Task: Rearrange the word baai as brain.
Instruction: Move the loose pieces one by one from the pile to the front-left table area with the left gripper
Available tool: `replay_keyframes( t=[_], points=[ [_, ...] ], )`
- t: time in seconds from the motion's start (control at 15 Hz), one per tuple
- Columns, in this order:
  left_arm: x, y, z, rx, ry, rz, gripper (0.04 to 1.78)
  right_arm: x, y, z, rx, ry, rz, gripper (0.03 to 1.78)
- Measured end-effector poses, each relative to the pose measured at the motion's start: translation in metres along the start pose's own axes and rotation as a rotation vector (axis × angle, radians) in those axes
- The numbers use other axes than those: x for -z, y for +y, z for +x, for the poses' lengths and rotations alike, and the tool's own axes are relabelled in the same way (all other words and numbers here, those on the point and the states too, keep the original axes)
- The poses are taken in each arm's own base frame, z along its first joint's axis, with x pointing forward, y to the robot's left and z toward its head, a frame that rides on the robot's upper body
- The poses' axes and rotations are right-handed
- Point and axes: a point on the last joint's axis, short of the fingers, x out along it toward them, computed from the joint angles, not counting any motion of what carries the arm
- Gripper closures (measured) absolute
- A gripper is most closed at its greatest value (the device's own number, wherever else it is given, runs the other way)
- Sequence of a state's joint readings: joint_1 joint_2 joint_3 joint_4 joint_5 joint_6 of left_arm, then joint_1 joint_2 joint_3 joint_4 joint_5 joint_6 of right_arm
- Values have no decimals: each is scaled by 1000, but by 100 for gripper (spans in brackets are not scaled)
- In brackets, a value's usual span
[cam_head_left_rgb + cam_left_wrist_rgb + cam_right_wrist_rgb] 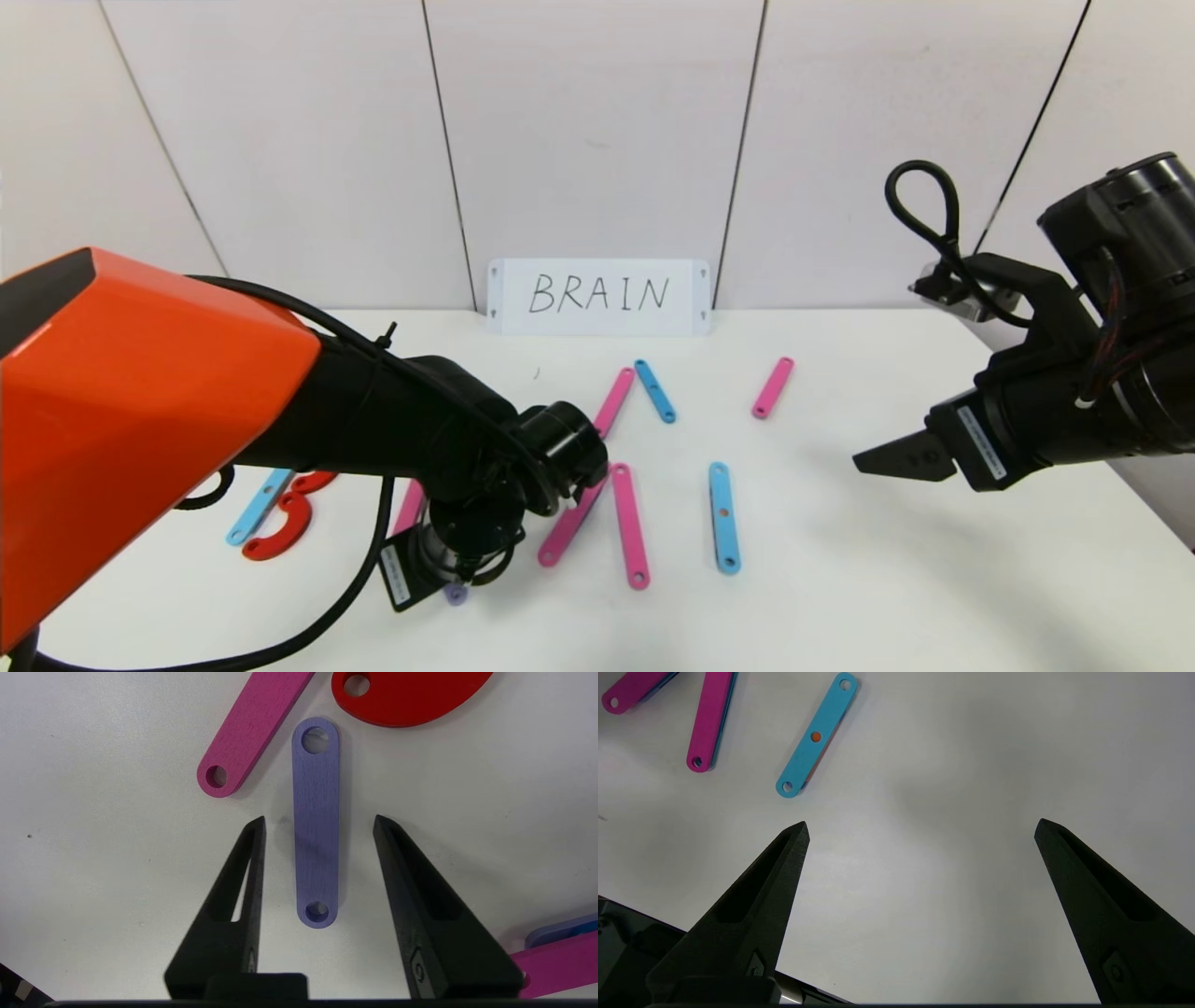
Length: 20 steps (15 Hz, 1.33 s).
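Lying flat, purple strip, long axis parallel to the released left gripper fingers, untouched between them

Purple strip; pink strip; red curve; blue strip; white table.

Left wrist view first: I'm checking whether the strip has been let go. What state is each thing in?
Purple strip: flat on the table, ungripped.
Left end effector: open, straddling the strip without touching.
Right end effector: wide open, empty, above bare table.
Pink strip: flat, beside the purple one.
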<state>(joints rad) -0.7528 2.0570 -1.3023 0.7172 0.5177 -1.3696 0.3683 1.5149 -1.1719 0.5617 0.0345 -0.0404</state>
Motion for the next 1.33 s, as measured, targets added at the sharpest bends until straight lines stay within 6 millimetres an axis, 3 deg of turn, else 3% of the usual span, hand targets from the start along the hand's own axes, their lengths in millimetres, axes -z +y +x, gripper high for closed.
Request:
replay_keyframes(
  t=[0.2, 0.47, 0.73, 1.13, 1.33],
  points=[
    [0, 1, -1, 0, -2, 1, 45, 1, 0, 1, -1, 3, -4, 11],
    [-5, 4, -13, 36, -20, 7, 12, -1, -1, 0, 5, -13, 0, 11],
    [-37, 14, -49, 123, -168, 48, 9, -11, -5, -3, 13, -156, 30, 11],
    [-99, 42, -137, 391, -354, 146, 9, -12, -12, -14, 33, -242, 66, 11],
    [-111, 63, -152, 508, -298, 165, 9, -13, -11, -20, 28, -279, 82, 11]
  ],
)
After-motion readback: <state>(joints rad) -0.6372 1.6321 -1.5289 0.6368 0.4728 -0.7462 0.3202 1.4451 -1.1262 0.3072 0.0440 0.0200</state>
